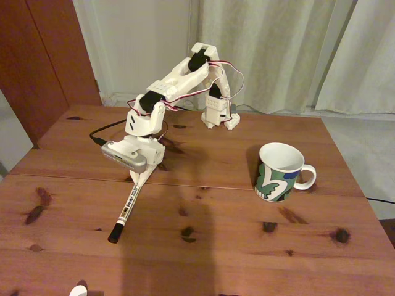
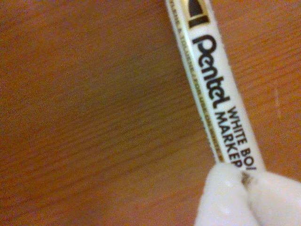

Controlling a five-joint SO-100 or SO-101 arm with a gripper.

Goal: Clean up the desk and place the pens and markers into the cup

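Lying on the desk [image 1: 216, 246], the marker [image 1: 128, 208] sits under the tool [image 1: 141, 179].

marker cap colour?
Black; the marker has a white barrel, cap at its near end, clearest in the fixed view.

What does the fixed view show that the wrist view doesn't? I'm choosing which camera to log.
Fixed view: the whole arm, the cup standing upright to the right, the marker's black cap pointing toward the camera, and the desk with its seam and knots.

Wrist view: the barrel lettering, legible as "Pentel white board marker", with the white jaws closed on nothing by the barrel at the bottom edge.

Both: the marker on the wood, with the gripper at its uncapped end.
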